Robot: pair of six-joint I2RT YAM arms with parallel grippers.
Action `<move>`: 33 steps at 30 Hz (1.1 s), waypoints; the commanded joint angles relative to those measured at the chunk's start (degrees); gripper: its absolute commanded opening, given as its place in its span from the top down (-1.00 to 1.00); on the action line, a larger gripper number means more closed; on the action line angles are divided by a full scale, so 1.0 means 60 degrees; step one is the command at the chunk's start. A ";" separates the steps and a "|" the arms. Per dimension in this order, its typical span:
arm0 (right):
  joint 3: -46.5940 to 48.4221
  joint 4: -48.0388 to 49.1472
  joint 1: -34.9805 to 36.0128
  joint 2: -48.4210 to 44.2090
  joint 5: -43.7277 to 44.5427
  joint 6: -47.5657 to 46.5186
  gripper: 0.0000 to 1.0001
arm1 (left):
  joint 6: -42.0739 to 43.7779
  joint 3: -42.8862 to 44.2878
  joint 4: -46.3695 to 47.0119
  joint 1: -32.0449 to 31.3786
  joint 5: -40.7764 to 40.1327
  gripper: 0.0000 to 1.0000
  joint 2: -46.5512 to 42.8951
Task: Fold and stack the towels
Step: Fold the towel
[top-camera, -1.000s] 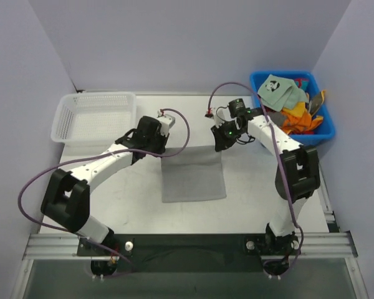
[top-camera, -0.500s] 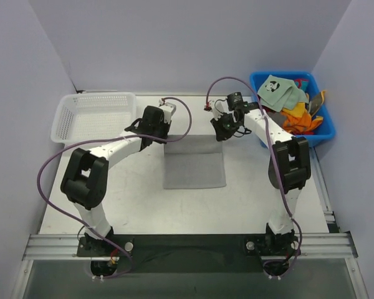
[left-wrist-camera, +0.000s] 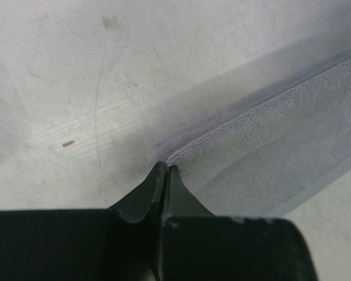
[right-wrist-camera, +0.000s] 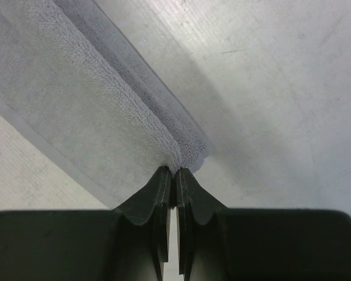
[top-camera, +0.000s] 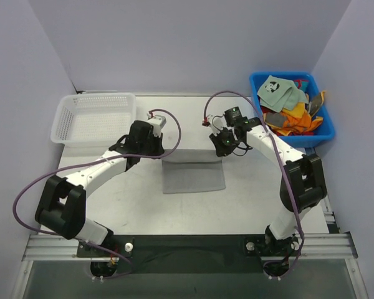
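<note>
A grey towel (top-camera: 193, 174) lies mid-table with its far edge lifted off the surface. My left gripper (top-camera: 154, 147) is shut on the towel's far left corner (left-wrist-camera: 175, 157); the black jaws (left-wrist-camera: 165, 170) pinch the cloth tip. At the far right corner, my right gripper (top-camera: 223, 144) is shut on the grey towel (right-wrist-camera: 105, 111), with its fingertips (right-wrist-camera: 174, 173) closed on the hem. More towels (top-camera: 293, 106), pale green with panda print, orange and red, are piled in the blue bin.
A white mesh basket (top-camera: 95, 118) stands at the far left of the table. The blue bin (top-camera: 321, 134) sits at the far right edge. Purple cables loop off both arms over the table.
Both grippers have carried the towel's far edge toward me after first going farther back. The visible grey patch is shorter than a second ago. Neither grip has changed.
</note>
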 commanded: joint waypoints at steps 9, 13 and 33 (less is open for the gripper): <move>-0.1772 0.0158 0.0267 -0.1309 0.0902 0.1476 0.94 | -0.1526 -0.2035 -0.0292 -0.0886 -0.0590 1.00 -0.1649; -0.2168 0.0217 0.0296 -0.1559 0.0785 0.2063 0.94 | -0.2038 -0.2504 -0.0395 -0.0989 -0.1161 1.00 -0.2193; -0.3078 0.0319 0.0340 -0.0650 -0.0065 0.3762 0.78 | -0.3240 -0.2842 -0.0600 -0.1311 -0.1104 0.51 -0.1577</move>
